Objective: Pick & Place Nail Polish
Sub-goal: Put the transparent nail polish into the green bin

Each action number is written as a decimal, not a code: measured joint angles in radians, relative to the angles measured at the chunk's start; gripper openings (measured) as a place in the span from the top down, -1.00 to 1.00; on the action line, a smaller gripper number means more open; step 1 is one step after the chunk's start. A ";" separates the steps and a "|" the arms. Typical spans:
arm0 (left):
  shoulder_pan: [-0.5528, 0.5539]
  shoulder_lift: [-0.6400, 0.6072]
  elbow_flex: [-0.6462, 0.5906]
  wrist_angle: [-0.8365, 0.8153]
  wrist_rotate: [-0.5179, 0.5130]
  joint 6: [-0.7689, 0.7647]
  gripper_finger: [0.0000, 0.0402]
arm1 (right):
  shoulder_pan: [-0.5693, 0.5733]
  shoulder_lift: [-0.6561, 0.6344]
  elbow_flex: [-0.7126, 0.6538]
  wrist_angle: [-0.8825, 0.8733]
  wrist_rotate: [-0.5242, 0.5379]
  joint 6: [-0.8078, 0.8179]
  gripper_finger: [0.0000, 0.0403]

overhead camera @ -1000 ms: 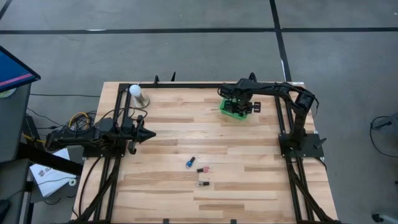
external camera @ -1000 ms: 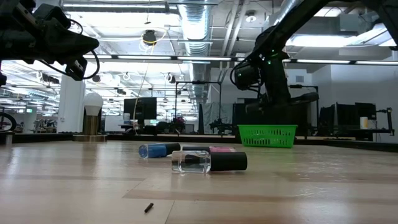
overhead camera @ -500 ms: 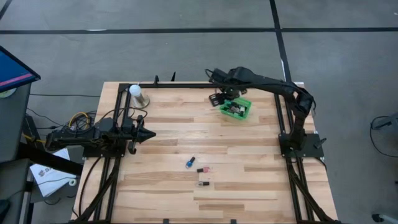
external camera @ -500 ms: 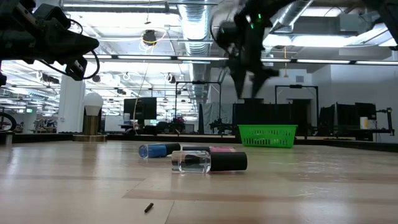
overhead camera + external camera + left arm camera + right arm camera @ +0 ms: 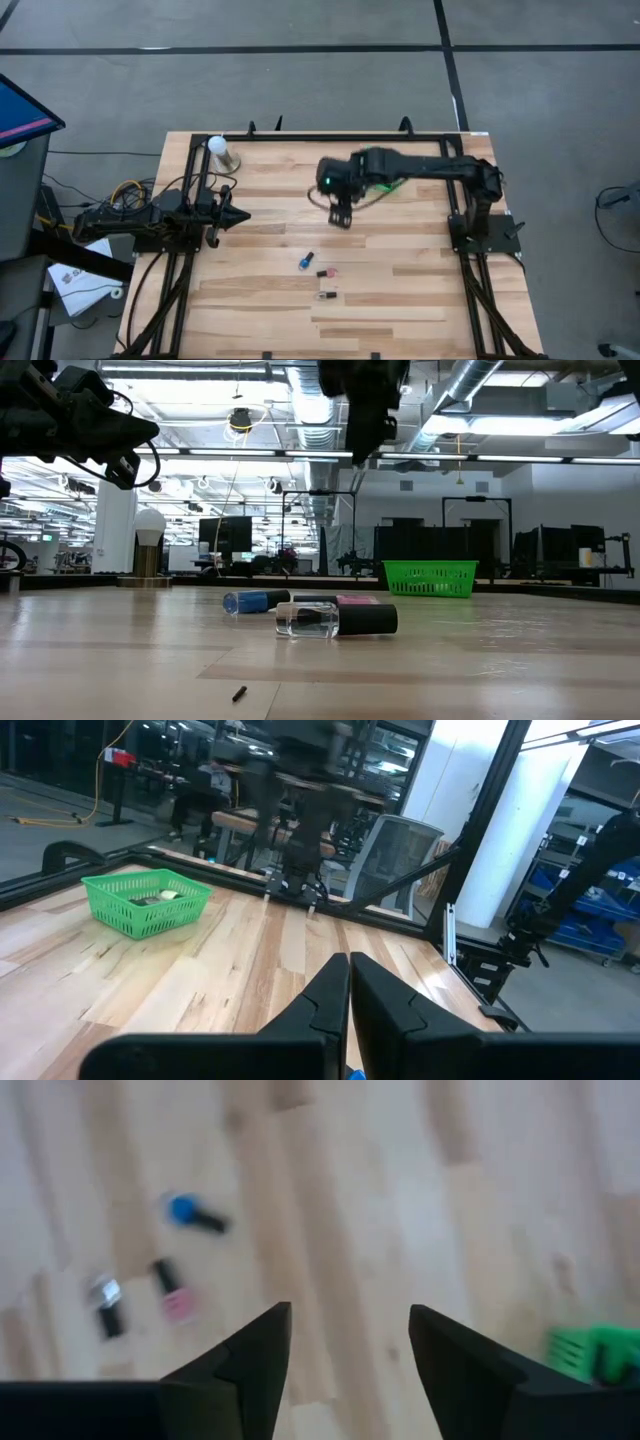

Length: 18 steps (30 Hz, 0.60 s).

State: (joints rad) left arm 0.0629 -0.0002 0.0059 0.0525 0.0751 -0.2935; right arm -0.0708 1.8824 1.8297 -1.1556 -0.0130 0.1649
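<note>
Three nail polish bottles lie on their sides on the wooden table: a blue one (image 5: 305,261), a pink one (image 5: 327,273) and a clear one with a dark cap (image 5: 325,295). They also show in the low view and in the right wrist view, blue (image 5: 192,1213), pink and clear. My right gripper (image 5: 340,212) hangs open and empty high above the table, between the green basket (image 5: 392,183) and the bottles; its own view (image 5: 350,1350) shows the gap. My left gripper (image 5: 240,214) waits shut at the table's left.
The green basket (image 5: 145,900) stands at the far right with small things in it, partly under my right arm. A white ball-topped stand (image 5: 222,152) stands at the far left corner. Bare wood lies around the bottles.
My right gripper has left the place above the green basket. It has swung up and toward the table's left, then toward the near edge, and now hangs closer to the bottles. The bottles and the basket have stayed put.
</note>
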 joint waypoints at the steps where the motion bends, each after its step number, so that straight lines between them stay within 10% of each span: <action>1: 0.000 0.000 0.000 0.000 0.000 0.000 0.96 | 0.022 0.000 0.000 0.000 -0.008 -0.013 0.02; 18: 0.000 0.000 0.000 0.000 0.000 0.000 0.96 | 0.292 0.000 -0.012 0.048 -0.097 -0.180 0.09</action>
State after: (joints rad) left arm 0.0629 -0.0002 0.0059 0.0528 0.0750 -0.2935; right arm 0.2210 1.8824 1.8177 -1.1072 -0.1105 -0.0153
